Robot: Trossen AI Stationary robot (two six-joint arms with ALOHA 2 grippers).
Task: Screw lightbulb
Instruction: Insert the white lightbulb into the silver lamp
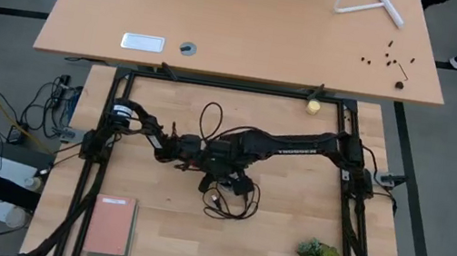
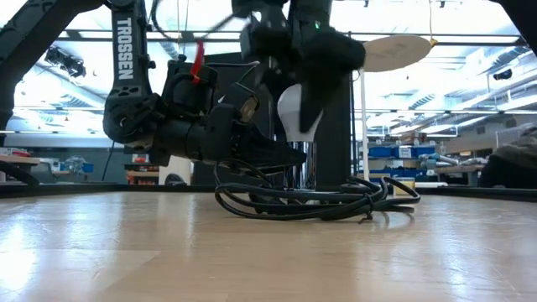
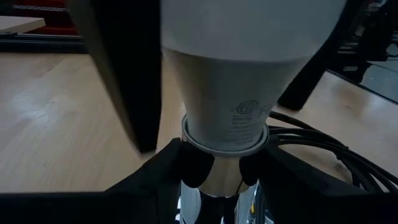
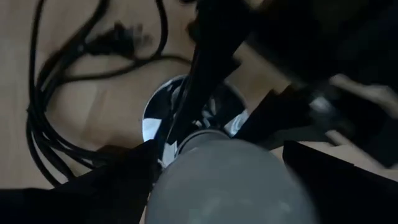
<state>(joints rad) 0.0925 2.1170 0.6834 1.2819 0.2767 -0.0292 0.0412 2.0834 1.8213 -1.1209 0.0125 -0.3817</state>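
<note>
lightbulb (image 3: 227, 93): matt frosted white shell, smooth, grey printed marks on neck | socket (image 4: 163, 115): polished metal, mirror-glossy | cord (image 2: 315, 201): black, smooth sheathing, slight sheen | left gripper (image 3: 217, 171): dark matt plastic fingers | worktop (image 2: 268, 252): pale wood, visible grain, satin finish | book (image 1: 110, 225): dull pink cover, near-left corner

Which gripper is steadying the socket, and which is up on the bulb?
The left gripper clamps the silver socket under the lightbulb; the right gripper sits around it from above.
</note>
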